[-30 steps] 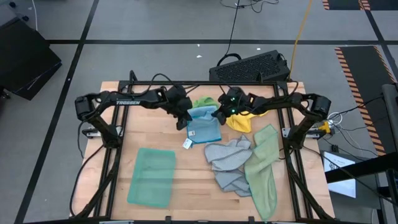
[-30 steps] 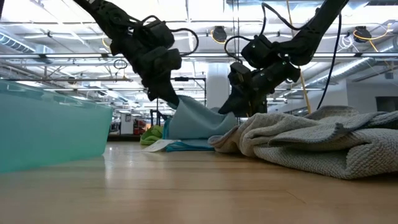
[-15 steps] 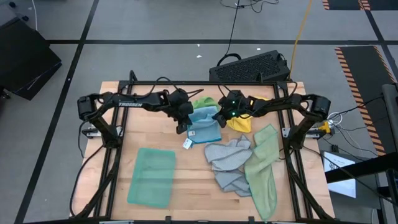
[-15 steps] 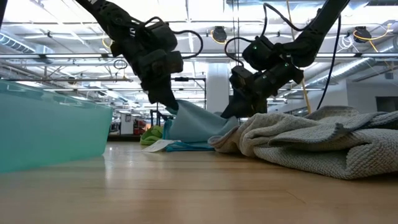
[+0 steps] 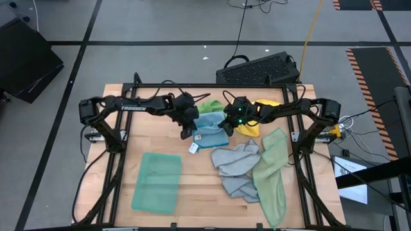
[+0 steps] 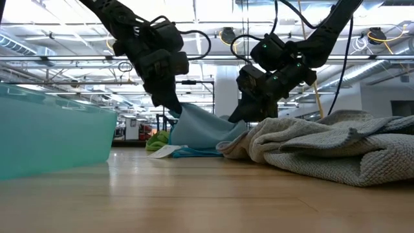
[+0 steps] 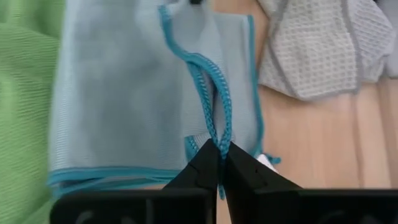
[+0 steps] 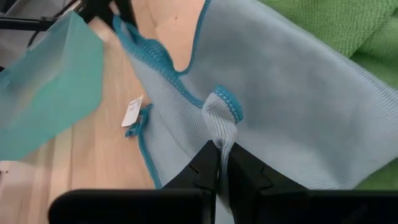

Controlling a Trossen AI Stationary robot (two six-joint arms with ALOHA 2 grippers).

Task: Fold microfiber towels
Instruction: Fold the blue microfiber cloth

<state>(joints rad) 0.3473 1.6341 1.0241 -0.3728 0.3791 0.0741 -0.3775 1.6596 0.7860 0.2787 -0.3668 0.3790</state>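
Two dark tools meet over the far middle of the wooden bench [image 5: 192,192], each pinching the same thin light blue microfiber towel with darker blue stitched edging [image 5: 210,130]. The left tool [image 5: 187,131] is pressed together on a fold of the stitched hem, seen close in the left wrist view [image 7: 219,163], at the towel's left side. The right tool [image 5: 225,126] is clamped on a small puckered bit of the edging at the towel's right side [image 8: 222,163]. In the low view the towel [image 6: 204,129] hangs as a raised sheet between the left tool [image 6: 173,109] and the right tool [image 6: 236,116], its lower part resting on the bench with a white tag [image 6: 165,151] lying beside it. A bright green cloth [image 5: 209,106] lies just behind the blue towel toward the far edge, and a yellow cloth [image 5: 252,126] sits just beside the right tool. A translucent teal green plastic bin stands near the front left corner, well apart from the rest. A crumpled grey towel [image 5: 236,165] lies in front of the blue towel, touching a long pale sage green towel [image 5: 272,173] that runs toward the front right corner. A black keyboard-like panel [image 5: 260,68] rests on the floor beyond the far edge.
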